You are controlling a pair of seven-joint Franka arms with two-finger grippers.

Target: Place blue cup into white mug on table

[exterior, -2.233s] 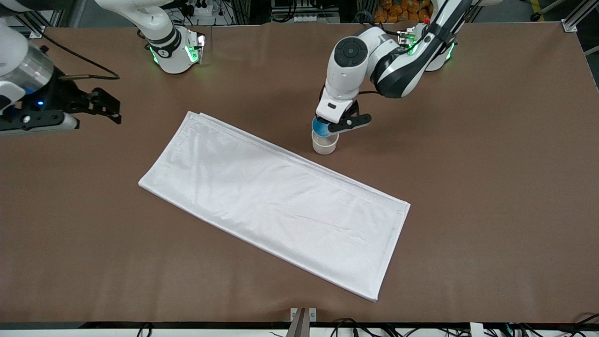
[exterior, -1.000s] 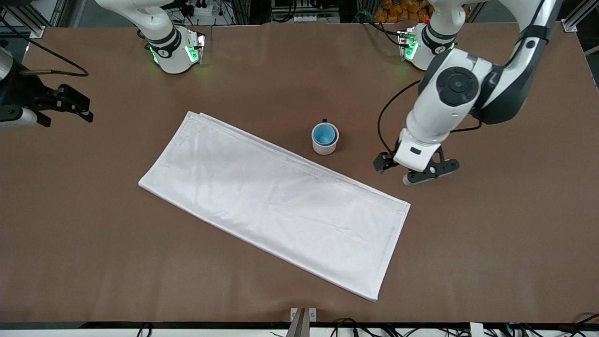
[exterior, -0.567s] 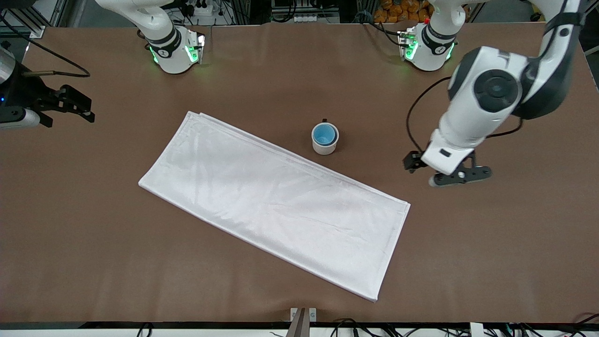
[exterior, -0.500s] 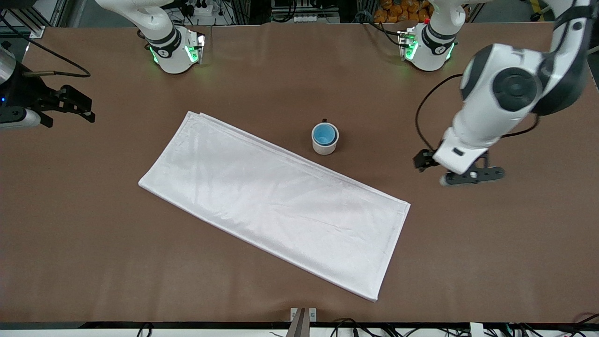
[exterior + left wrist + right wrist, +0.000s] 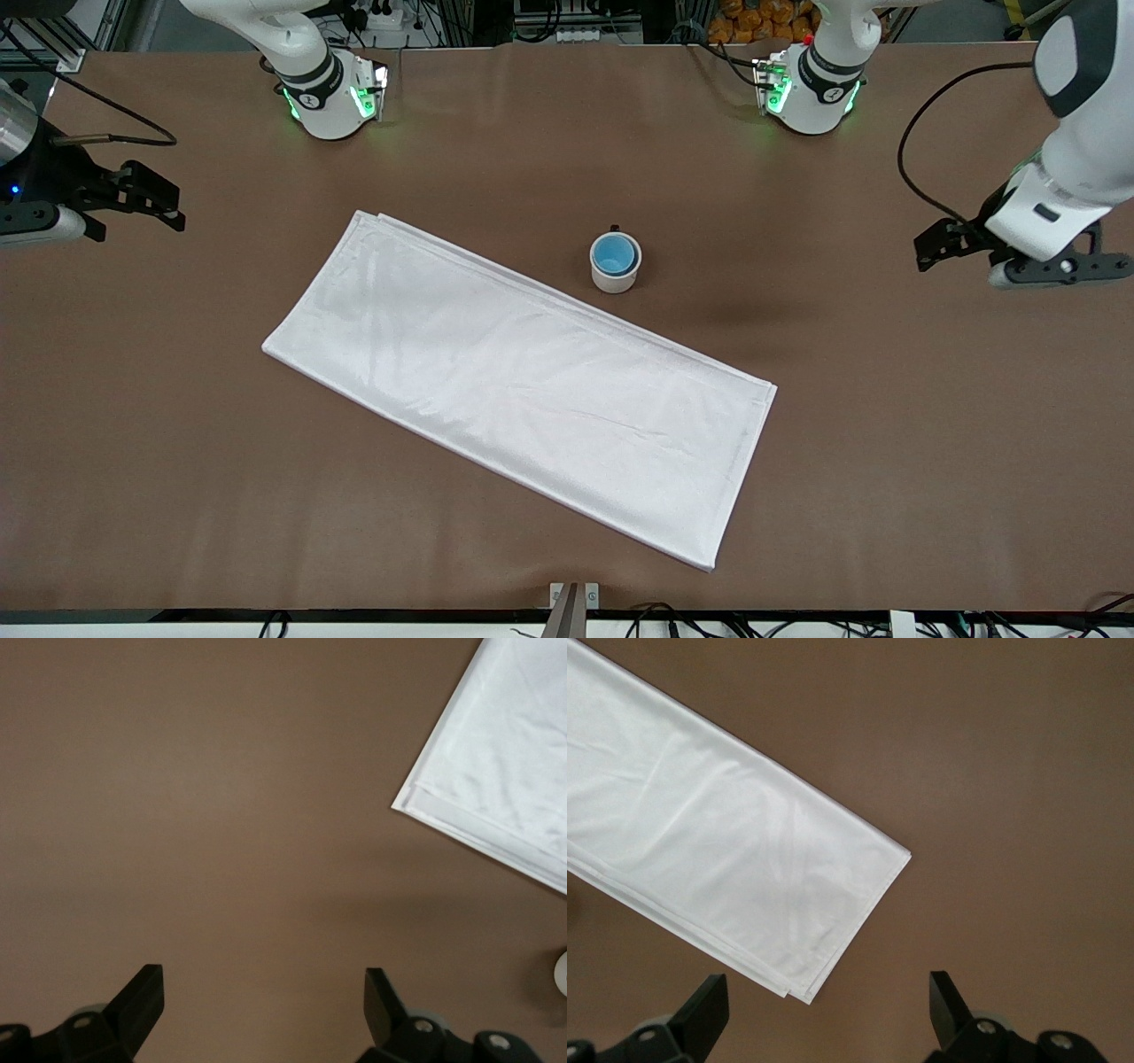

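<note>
Blue plastic shows inside the off-white ceramic: the blue cup (image 5: pixel 615 255) sits nested in the white mug (image 5: pixel 614 264), which stands upright on the brown table (image 5: pixel 886 443), a touch toward 1 o'clock from table centre in the front view and just beside the long edge of the white cloth (image 5: pixel 523 381). Mug handle is a small dark nub at the mug's 12 o'clock. Judged from this layout, placement looks done; little is left but parking the arms. Risks from here: the cup appears to sit slightly off-centre in the mug, so a knock to the table or a low sweeping pass by either arm could tip the mug or pop the cup out; a finger snagging the cloth could drag its edge into the mug, since the two are so close. Neither looks imminent, as both arms are well apart from the mug. Left gripper (image 5: pixel 1019 257) hangs over bare table at about 3 o'clock from the mug, near the left arm's end; jaws spread wide, nothing between them, touching nothing, and its wrist view shows only brown surface, a cloth corner and, perhaps, a sliver of the mug at the frame edge. Right gripper (image 5: pixel 133 204) waits over the right arm's end at about 9 o'clock from the mug, jaws likewise wide and empty.
</note>
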